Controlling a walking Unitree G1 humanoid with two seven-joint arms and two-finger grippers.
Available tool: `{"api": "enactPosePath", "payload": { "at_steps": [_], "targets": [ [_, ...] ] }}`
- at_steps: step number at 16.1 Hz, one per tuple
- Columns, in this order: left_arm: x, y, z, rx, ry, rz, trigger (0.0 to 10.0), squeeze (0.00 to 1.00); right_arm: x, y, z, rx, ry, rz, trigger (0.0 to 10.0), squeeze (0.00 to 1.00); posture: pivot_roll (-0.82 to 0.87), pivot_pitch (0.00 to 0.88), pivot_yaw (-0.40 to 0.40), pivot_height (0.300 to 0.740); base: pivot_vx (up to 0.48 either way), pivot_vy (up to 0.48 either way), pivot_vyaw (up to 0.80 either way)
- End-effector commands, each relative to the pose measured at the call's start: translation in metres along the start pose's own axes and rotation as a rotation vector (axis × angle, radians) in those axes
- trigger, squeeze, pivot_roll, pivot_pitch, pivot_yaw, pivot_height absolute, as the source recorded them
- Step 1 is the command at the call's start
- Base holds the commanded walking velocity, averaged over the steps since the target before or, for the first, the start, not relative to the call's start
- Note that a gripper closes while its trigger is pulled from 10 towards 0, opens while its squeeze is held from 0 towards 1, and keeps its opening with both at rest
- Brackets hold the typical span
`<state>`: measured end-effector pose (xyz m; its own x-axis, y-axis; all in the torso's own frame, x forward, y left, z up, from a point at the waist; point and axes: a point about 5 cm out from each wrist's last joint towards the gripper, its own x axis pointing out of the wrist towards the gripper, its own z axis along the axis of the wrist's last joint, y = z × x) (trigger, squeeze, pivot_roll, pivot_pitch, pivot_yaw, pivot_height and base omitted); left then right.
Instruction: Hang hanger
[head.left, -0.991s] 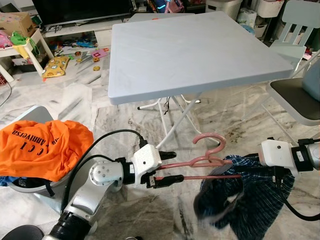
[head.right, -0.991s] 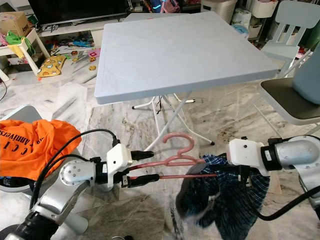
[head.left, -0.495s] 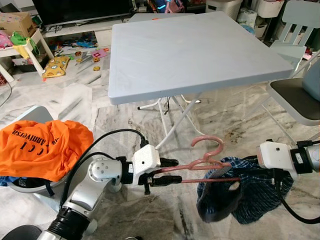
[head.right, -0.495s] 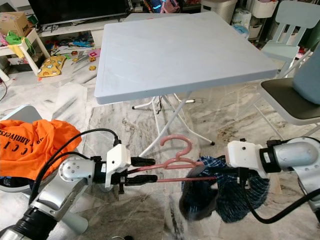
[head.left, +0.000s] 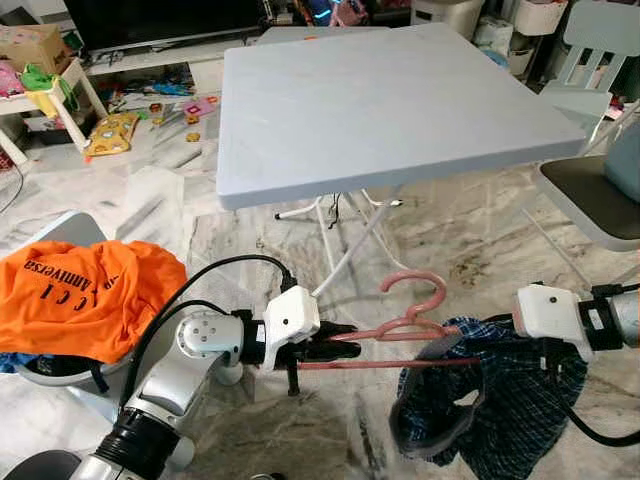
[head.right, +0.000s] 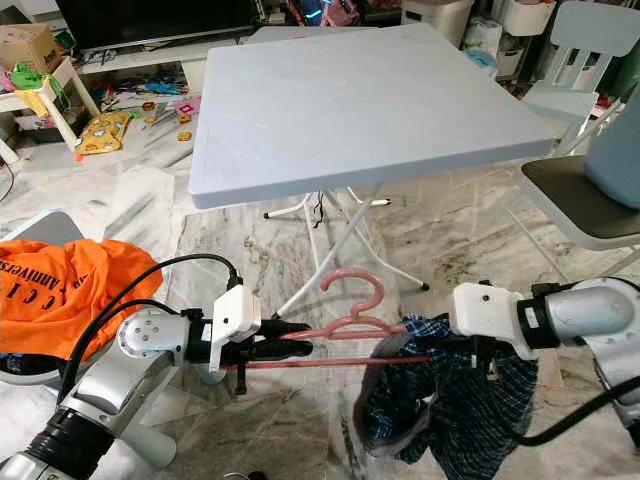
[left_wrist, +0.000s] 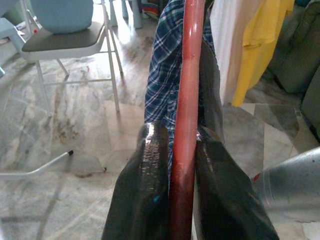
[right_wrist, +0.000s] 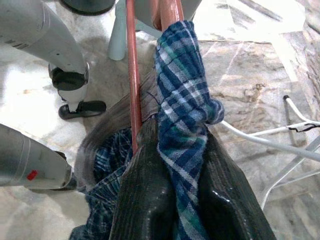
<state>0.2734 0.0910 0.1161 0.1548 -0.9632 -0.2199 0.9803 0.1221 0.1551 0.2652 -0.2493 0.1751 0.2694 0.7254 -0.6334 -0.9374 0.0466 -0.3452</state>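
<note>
Holding the stiff, light pink hanger (head.left: 400, 322) low in front of the worktop (head.left: 400, 100), the left hand (head.left: 335, 345) pinches its upper bar while the right hand (right_wrist: 185, 200) squeezes the floppy checked shirt (head.left: 490, 400), probably at the hanger's far end.

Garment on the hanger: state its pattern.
Blue, green and white plaid garment; clearest in the right wrist view.
</note>
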Motion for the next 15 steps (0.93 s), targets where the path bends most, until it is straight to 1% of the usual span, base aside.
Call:
{"api": "enactPosePath", "payload": {
  "at_steps": [1, 2, 4, 6, 7, 9, 11, 13, 15],
  "targets": [
    [-0.003, 0.000, -0.003, -0.018, 0.002, 0.012, 0.0, 0.00, -0.002, -0.008, 0.011, -0.047, -0.037, -0.038, 10.0, 0.00, -0.21, 0.088, 0.062, 0.740, 0.000, 0.000, 0.00],
    [-0.002, 0.000, -0.003, -0.027, -0.008, 0.026, 0.0, 0.00, -0.001, -0.008, 0.011, -0.046, -0.038, -0.038, 10.0, 0.00, -0.20, 0.097, 0.061, 0.740, 0.000, 0.000, 0.00],
    [-0.001, -0.001, -0.004, -0.051, -0.028, 0.056, 0.0, 0.00, 0.001, -0.010, 0.012, -0.053, -0.042, -0.046, 10.0, 0.00, -0.20, 0.089, 0.057, 0.740, 0.000, 0.000, 0.00],
    [0.001, -0.001, -0.008, -0.064, -0.037, 0.093, 0.0, 0.00, 0.003, -0.015, 0.013, -0.022, -0.051, -0.059, 10.0, 0.00, -0.21, 0.089, 0.056, 0.740, 0.000, 0.000, 0.00],
    [0.001, 0.001, -0.010, -0.066, -0.043, 0.136, 0.0, 0.00, 0.006, -0.020, 0.015, -0.006, -0.073, -0.077, 10.0, 1.00, -0.20, 0.084, 0.054, 0.740, 0.000, 0.000, 0.00],
    [0.001, 0.006, -0.013, -0.064, -0.056, 0.224, 0.0, 0.00, 0.010, -0.030, 0.023, -0.007, -0.107, -0.112, 10.0, 1.00, -0.20, 0.080, 0.050, 0.740, 0.000, 0.000, 0.00],
    [0.001, 0.012, -0.013, -0.068, -0.074, 0.299, 0.0, 0.00, 0.012, -0.043, 0.023, 0.014, -0.100, -0.196, 10.0, 1.00, -0.21, 0.077, 0.045, 0.740, 0.000, 0.000, 0.00],
    [0.003, 0.010, -0.016, -0.052, -0.071, 0.302, 0.0, 0.00, 0.013, -0.054, 0.027, 0.000, -0.097, -0.263, 10.0, 1.00, -0.21, 0.075, 0.044, 0.740, 0.000, 0.000, 0.00],
    [0.003, 0.013, -0.016, -0.063, -0.094, 0.360, 0.0, 0.00, 0.017, -0.059, 0.037, -0.035, -0.097, -0.293, 10.0, 1.00, -0.20, 0.072, 0.042, 0.740, 0.000, 0.000, 0.00]
  ]
}}
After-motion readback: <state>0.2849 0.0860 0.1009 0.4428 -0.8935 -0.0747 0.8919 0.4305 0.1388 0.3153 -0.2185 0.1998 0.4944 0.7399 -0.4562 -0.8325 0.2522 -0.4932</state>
